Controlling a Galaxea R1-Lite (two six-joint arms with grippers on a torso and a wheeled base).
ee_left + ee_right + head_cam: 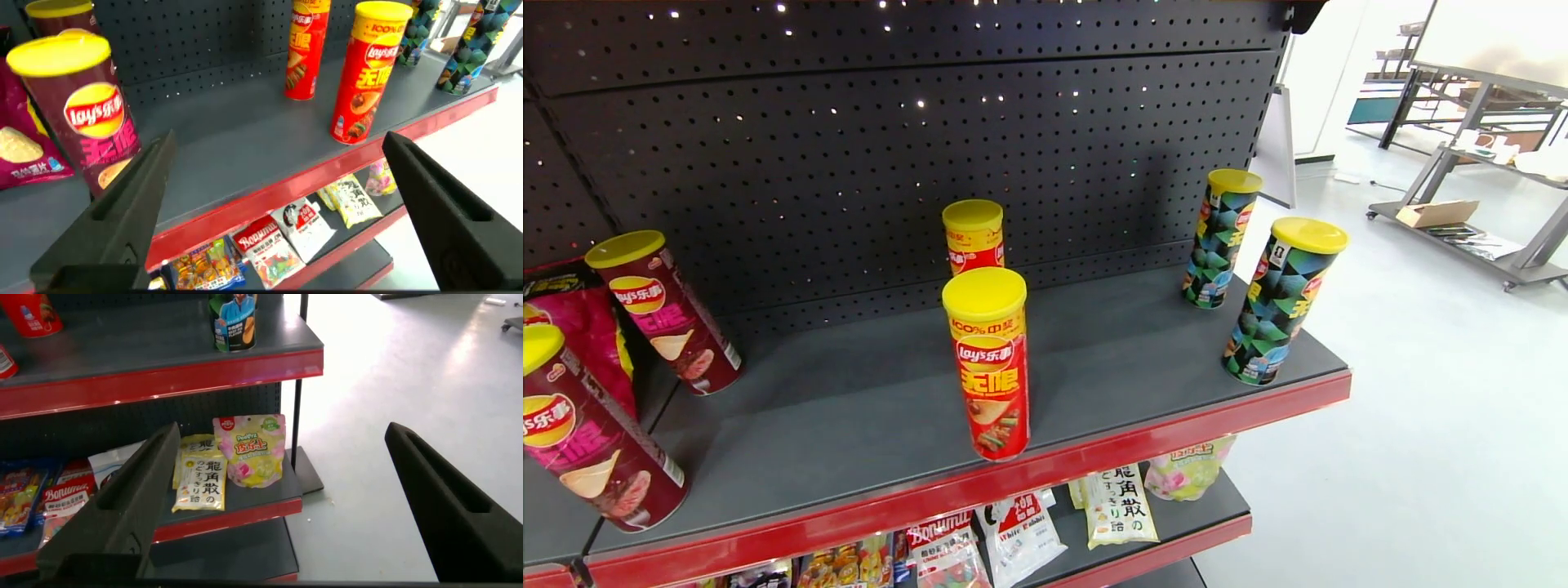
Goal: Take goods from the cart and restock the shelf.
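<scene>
**Item 1.** Black metal shelf unit w/ perforated back panel (849,163). Upper deck, dark grey w/ red front lip (849,392), holds six tubes. They stand in pairs by flavour, one behind the other, front ones near the lip; prob. so shoppers see the labels. Wide bare gaps betw. pairs look like restock room.

**Item 2.** Lower grey deck (1217,510): holds flat snack bags (1123,505), propped face-out in a row.

**Item 3.** Left gripper (274,147): fingers spread, nothing betw. them, facing upper deck. Right gripper (282,433): likewise spread and unloaded, facing lower deck.

**Item 4.** Tubes, all yellow-lidded, on their bases:
- 2 maroon cardboard chip tubes (666,310), left end.
- 2 red chip tubes (990,363), centre.
- 2 teal-and-black geometric-print tubes (1282,302), right end.

**Item 5.** Pink foil chip bag (580,327), left of the maroon tubes.
</scene>
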